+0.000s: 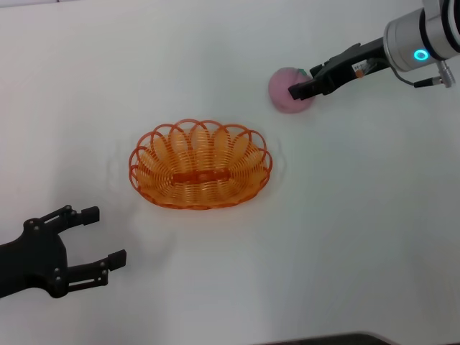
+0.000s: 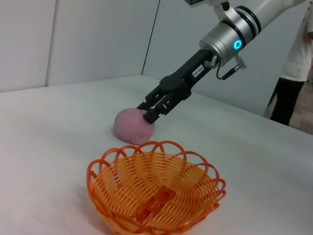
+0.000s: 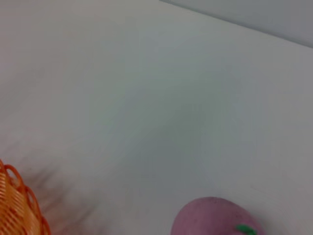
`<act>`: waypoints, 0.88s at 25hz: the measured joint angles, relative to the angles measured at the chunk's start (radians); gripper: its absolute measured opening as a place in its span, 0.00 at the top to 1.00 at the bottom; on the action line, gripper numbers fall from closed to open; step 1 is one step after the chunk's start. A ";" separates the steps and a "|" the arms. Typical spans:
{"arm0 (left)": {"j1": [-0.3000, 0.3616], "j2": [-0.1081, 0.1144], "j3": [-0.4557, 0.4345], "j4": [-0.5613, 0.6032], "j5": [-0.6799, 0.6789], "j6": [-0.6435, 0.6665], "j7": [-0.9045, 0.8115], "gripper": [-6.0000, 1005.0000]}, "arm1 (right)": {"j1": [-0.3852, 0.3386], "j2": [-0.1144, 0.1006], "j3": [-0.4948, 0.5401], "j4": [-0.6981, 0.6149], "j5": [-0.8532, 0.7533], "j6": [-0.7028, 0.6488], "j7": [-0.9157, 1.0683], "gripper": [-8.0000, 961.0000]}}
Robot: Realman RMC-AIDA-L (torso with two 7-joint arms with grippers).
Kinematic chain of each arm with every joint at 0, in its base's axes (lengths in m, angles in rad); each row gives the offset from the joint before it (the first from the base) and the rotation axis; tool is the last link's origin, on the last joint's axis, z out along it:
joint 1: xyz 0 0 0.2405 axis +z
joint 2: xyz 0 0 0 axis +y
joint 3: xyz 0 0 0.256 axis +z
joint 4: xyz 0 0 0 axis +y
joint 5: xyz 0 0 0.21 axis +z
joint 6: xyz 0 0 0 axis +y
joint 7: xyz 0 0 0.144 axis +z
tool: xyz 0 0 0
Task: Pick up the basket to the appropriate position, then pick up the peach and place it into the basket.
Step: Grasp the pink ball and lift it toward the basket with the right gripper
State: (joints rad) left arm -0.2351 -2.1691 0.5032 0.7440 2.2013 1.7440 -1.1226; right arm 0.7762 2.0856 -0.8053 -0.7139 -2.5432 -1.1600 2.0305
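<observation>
The peach [image 1: 289, 90] sits toward the table's far right edge, my right gripper [image 1: 300, 88] at it, jaws straddling but not visibly clamped. The basket [image 1: 200, 166] rests mid-table. Next I must squeeze, then lift. My left gripper [image 1: 100, 241] waits open, near-left corner.

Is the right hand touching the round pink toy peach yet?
Touching. In the left wrist view the right hand has its black fingertips pressed against the top of the round pink toy peach, with no gap; the head view agrees.
</observation>
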 joint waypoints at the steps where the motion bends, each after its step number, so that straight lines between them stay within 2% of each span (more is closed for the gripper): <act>1: 0.000 0.000 0.000 0.000 0.000 0.000 0.000 0.10 | 0.000 0.001 -0.005 0.001 0.000 0.000 0.000 0.19; 2: 0.000 0.000 0.000 0.000 0.000 0.000 0.000 0.10 | 0.000 0.001 -0.011 0.001 0.000 0.000 0.000 0.30; 8: -0.001 0.000 0.000 0.000 0.000 0.000 0.000 0.10 | -0.001 0.002 -0.022 0.002 0.003 0.002 0.001 0.55; 18: -0.002 0.000 0.000 0.001 0.000 0.000 -0.010 0.10 | -0.017 -0.004 -0.012 -0.019 0.057 -0.008 0.001 0.79; 22: -0.004 0.000 0.000 0.002 0.000 0.000 -0.010 0.10 | -0.044 -0.006 -0.007 -0.074 0.097 -0.046 0.002 0.81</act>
State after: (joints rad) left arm -0.2394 -2.1691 0.5032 0.7456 2.2012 1.7441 -1.1322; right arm 0.7319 2.0791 -0.8122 -0.7878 -2.4463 -1.2057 2.0321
